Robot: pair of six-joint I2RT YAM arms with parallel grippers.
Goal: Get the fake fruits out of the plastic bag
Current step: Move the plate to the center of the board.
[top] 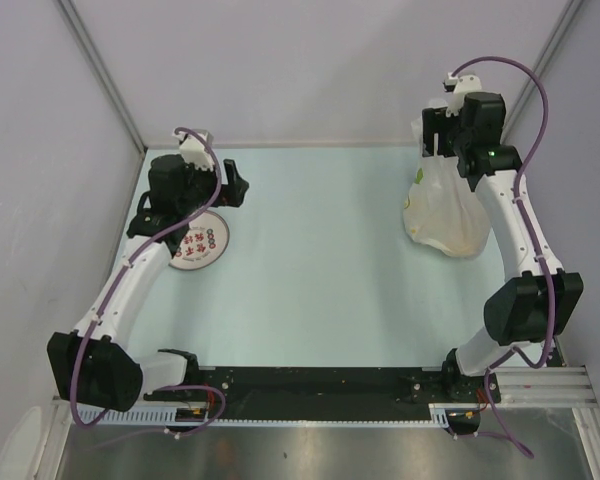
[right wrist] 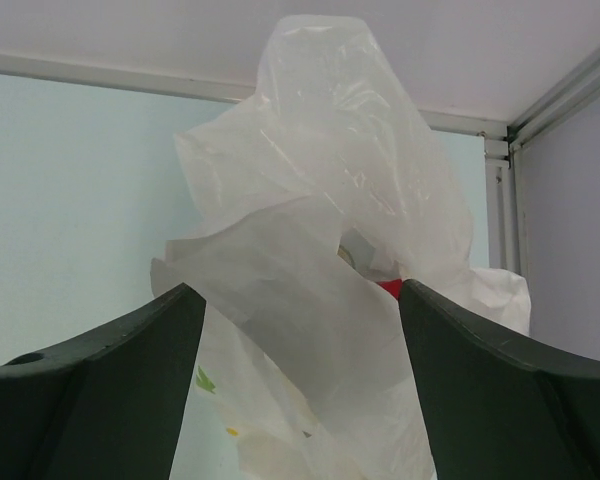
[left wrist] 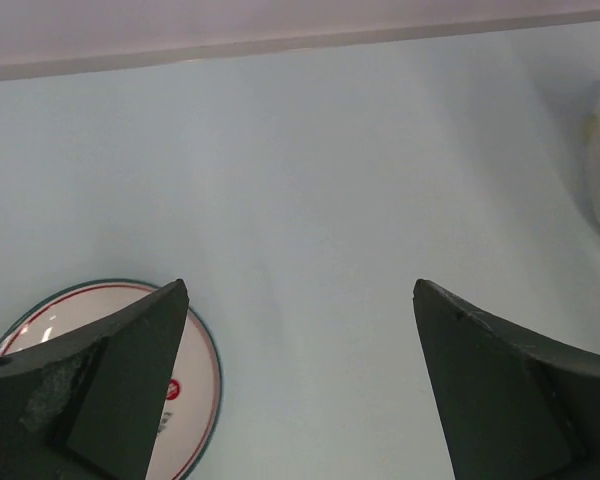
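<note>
The translucent white plastic bag (top: pixel 442 212) stands bunched at the back right of the table, its top twisted upward. In the right wrist view the bag (right wrist: pixel 310 230) fills the gap between my fingers. My right gripper (top: pixel 438 132) (right wrist: pixel 300 290) is open, its jaws wide apart on either side of the bag's upper folds. The fake fruits are mostly hidden inside; a small red patch (right wrist: pixel 388 288) shows through an opening, and a yellow-orange tint (top: pixel 467 240) shows through the bag's bottom. My left gripper (top: pixel 232 186) (left wrist: pixel 300 285) is open and empty, above the table beside the plate.
A round white plate with red marks (top: pixel 198 248) lies at the left, partly under the left arm; it also shows in the left wrist view (left wrist: pixel 195 400). The enclosure's back wall and right corner post (right wrist: pixel 555 95) stand close behind the bag.
</note>
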